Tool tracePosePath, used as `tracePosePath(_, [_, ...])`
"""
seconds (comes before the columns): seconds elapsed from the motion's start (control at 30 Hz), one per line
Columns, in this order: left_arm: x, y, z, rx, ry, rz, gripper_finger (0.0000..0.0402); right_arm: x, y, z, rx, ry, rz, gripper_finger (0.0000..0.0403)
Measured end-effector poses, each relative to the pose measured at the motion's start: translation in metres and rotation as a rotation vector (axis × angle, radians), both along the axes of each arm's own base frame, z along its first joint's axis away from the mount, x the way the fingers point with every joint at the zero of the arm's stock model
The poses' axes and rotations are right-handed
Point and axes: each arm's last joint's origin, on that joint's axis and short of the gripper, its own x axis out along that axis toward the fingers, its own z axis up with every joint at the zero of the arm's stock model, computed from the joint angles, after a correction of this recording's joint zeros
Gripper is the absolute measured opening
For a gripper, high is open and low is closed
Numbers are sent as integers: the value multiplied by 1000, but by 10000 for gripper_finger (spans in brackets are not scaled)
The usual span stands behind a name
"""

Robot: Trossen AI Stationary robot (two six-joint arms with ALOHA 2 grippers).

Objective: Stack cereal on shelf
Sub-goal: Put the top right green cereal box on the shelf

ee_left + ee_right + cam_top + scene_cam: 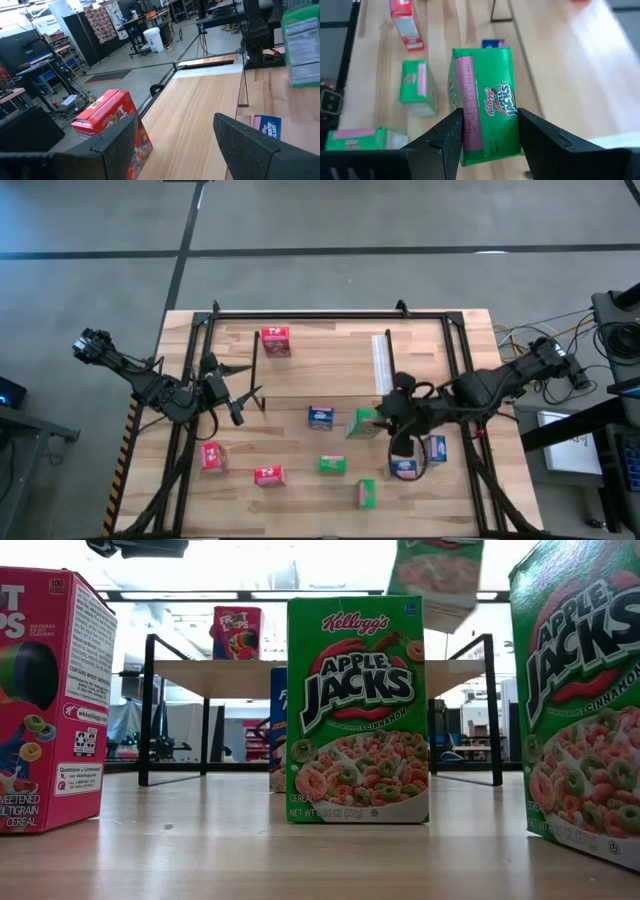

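My right gripper [380, 421] is shut on a green cereal box [484, 102], held above the table's middle and just near of the shelf. The box shows tilted at the top of the low view [436, 574]. The shelf [382, 360] stands at the far middle with one red box [275, 341] on it. My left gripper [238, 402] is open and empty by the shelf's left end, and the red box [112, 125] shows ahead of it. Blue [320, 417], green [332, 465] and red [268, 475] boxes stand on the table. My right gripper pinches the green box by two opposite faces [465, 137] between its two fingers [447, 135], near one end of the box. The fingers come from the table's right, slanting down. The box is lifted clear of the table and tilted.
More boxes stand on the near half: red [211, 457], green [367, 493] and two blue ones [435, 447] under my right arm. The big black frame [300, 313] runs round the table. Bare wood lies between the shelf and the near boxes.
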Motion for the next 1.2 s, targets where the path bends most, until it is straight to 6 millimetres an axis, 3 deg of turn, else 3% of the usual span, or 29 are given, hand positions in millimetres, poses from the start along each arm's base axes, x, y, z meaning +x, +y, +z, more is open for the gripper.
tracePosePath(0.37, [0,0,0,-1,-2,0,245,20,-56,19,-108,-17,-39,166])
tracePosePath(0.7, [0,0,0,2,0,-1,245,46,-115,20,-178,43,-40,166])
tracePosePath(1.0, [0,0,1,6,0,-2,245,66,-152,30,-240,180,-44,166])
tracePosePath(1.2, [0,0,0,7,1,-2,245,68,-175,39,-233,181,-56,166])
